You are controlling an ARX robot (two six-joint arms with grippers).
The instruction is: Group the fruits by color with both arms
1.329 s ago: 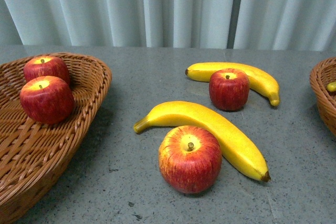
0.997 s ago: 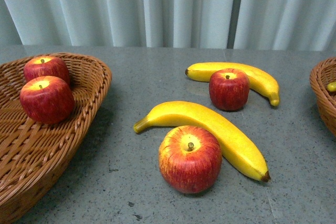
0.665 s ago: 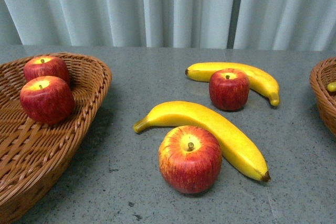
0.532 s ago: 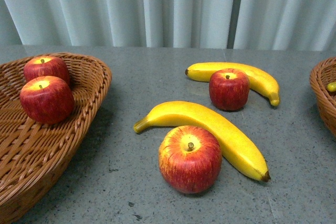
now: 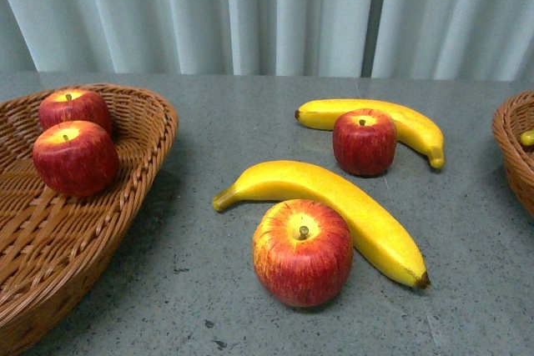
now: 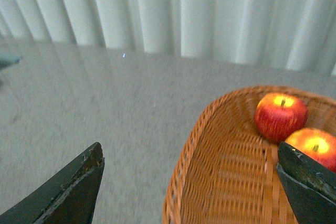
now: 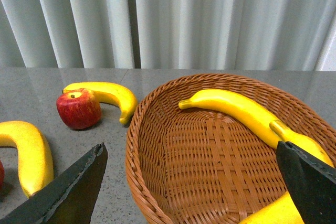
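The near banana lay mid-table, its long axis slanting from a stem end aimed at the left basket to a brown tip nearer the robot and the right basket. Against its inner curve, on the robot's side, sat the near apple, apparently touching it. Beyond the near banana lay the far banana, with the far apple close against it. Neither arm showed in the front view. The left claw hung empty, jaws spread wide, over the left basket's rim and well off the near banana's stem end, with the sorted apples below. The right claw, likewise gaping and empty, hung over the right basket and its sorted bananas, out past the tip end. The right arm looked better placed for the near banana (yellow goes right) – its jaws would need to close across that slanted axis – while the apple leaning there might roll once freed.
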